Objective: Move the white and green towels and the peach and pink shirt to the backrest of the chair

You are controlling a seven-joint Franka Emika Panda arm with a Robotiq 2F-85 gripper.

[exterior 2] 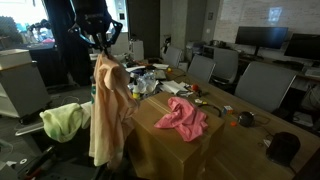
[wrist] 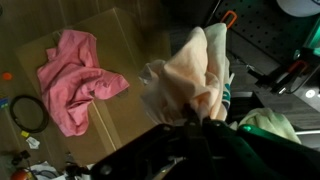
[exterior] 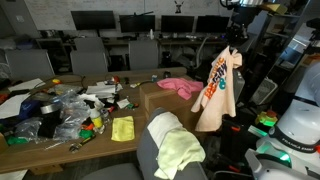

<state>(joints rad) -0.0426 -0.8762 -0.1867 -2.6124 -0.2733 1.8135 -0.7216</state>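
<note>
Nearest the camera in an exterior view, at 6 o'clock, stands the chair's grey fabric backrest with the yellow-green towel draped in a bunched heap over its top. Just beyond, at 9 o'clock from the towel, a small bright yellow cloth lies flat on the brown worktop. At about 1 o'clock from the towel the peach shirt hangs in the air, clear of the worktop, its printed front showing orange and blue marks. It dangles full length from the tool, whose jaws are closed tight on a pinch of cloth at the shirt's top. In both exterior views the shirt falls straight down below the tool, and its hem sits beside the worktop edge, near the towel. At 9 o'clock from the hanging shirt the pink shirt lies crumpled on the cardboard box, apart from the peach one. In the wrist view the pink shirt is spread at 9 o'clock and the peach shirt bunches directly before the tool. Farther back, at 10 o'clock, loose clutter covers the worktop. Beyond it stand smaller grey chairs and a row of dark monitors.
</note>
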